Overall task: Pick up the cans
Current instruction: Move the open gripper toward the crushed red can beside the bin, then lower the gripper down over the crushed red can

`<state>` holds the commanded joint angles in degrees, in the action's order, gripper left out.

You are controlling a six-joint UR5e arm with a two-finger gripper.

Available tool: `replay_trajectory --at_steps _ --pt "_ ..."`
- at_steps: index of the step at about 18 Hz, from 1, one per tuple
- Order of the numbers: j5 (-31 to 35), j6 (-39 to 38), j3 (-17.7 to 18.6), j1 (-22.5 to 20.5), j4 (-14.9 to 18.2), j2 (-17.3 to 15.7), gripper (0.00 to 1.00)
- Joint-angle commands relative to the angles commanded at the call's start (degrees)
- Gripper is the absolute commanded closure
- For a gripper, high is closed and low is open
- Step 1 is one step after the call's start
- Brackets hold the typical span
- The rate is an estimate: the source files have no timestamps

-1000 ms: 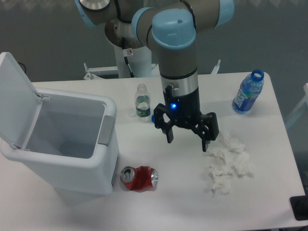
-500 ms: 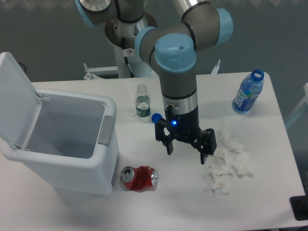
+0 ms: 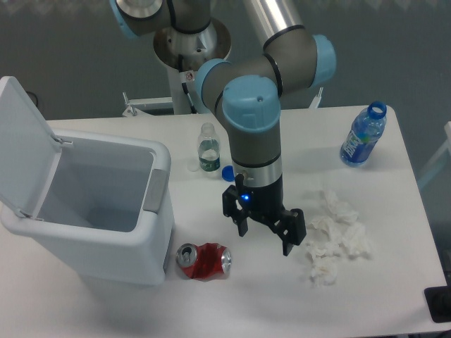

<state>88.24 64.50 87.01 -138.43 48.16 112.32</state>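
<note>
The crushed red aluminium drink can (image 3: 204, 260) lies on its side near the front edge of the white worktop (image 3: 394, 282), just beside the front right corner of the white plastic lidded bin (image 3: 99, 211), its silver top and pull tab turned toward the left and slightly upward; it looks empty and so probably very light, with thin dented walls that would give further under a hard squeeze, and its painted skin is likely smooth enough to slide if pinched on a slanted crease; the safest hold is probably across the flattened red middle, fingers closing on the two broad sides rather than on the rim or the tab end. The black two-finger gripper (image 3: 263, 230) hangs above the worktop to the right of the can and apart from it, its fingers spread wide with nothing between them, so it carries nothing. The can's underside and the face turned toward the bin are hidden, so how deeply it is folded there cannot be told; whether it touches the bin wall is also unclear. A small clear plastic bottle with a green label (image 3: 208, 149) stands behind the arm toward the back edge; a blue plastic bottle (image 3: 363, 136) stands near the back right corner; crumpled white tissue (image 3: 338, 236) lies toward the right edge; the dark object at the frame's lower right is cut off and unreadable.
</note>
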Motion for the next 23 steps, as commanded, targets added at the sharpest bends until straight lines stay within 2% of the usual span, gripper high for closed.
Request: replay_trajectory --at_steps 3,7,13,17,20,23 --pt "0.0 4.1 0.2 0.4 0.0 0.7 0.0" --pt "-0.3 15.4 0.3 0.1 0.0 1.4 0.0" --pt "-0.4 25.3 0.5 0.4 0.1 6.2 0.0" --pt "-0.1 26.9 1.1 0.5 0.7 6.2 0.0" --pt "0.0 28.7 3.2 0.7 1.0 5.8 0.0" --pt "0.2 29.0 3.3 1.8 2.6 5.8 0.0"
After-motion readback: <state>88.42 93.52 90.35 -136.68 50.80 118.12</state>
